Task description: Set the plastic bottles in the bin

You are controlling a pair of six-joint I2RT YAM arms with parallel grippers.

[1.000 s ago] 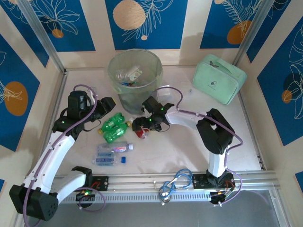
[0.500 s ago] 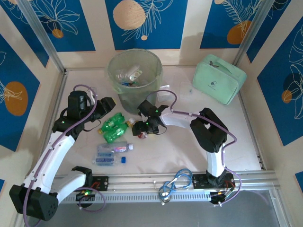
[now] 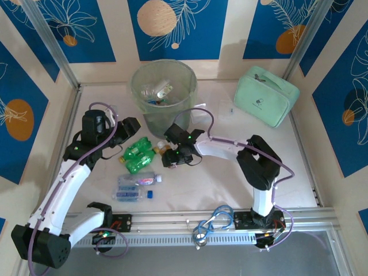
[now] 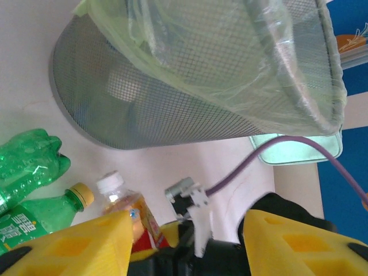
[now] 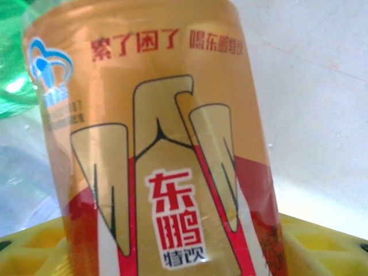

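Gold-labelled bottle [image 5: 161, 149] lies on the table [image 3: 218, 178] just before the bin [image 3: 164, 112], clamped by my right gripper [image 3: 174, 157], left gripper [image 4: 185, 236] parted and empty; pickup underway, I judge, and next I must lift it over the bin's wall.

White-black arms [image 3: 60, 192], purple cables [image 4: 287, 138], yellow tool fingers [image 4: 69, 247]

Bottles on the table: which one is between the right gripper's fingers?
The gold-and-red-labelled bottle with the white cap, at the right gripper; the rest are green bottles or clear blue-labelled bottles.
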